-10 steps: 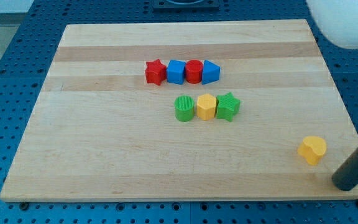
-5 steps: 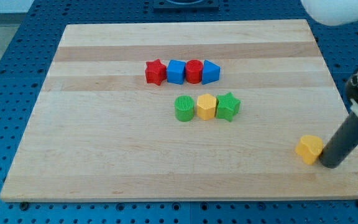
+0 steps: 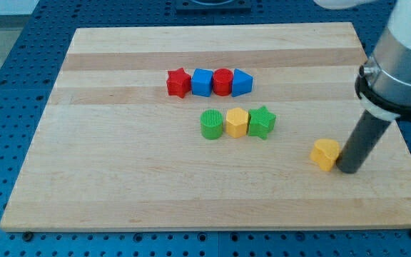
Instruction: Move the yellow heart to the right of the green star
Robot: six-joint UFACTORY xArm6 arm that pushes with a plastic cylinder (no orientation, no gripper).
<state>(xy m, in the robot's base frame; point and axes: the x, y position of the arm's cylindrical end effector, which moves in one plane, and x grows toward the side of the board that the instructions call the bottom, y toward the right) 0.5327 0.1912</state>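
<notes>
Yellow heart (image 3: 325, 154) contacted by my tip (image 3: 348, 169) from view's right; positioned lower right of green star (image 3: 262, 122). Pincer not fitted; state indeterminable.

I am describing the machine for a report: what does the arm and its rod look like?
My tip ends a straight, dark, round rod. Above the rod sits a wider grey cylinder with a black ring around its base. I see no cables or markings.

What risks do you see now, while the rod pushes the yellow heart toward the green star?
My tip touches the yellow heart on its right side, low of centre; the heart may slip off or turn. Pushed too far, it may hit the green star and disturb the yellow hexagon beside it.
</notes>
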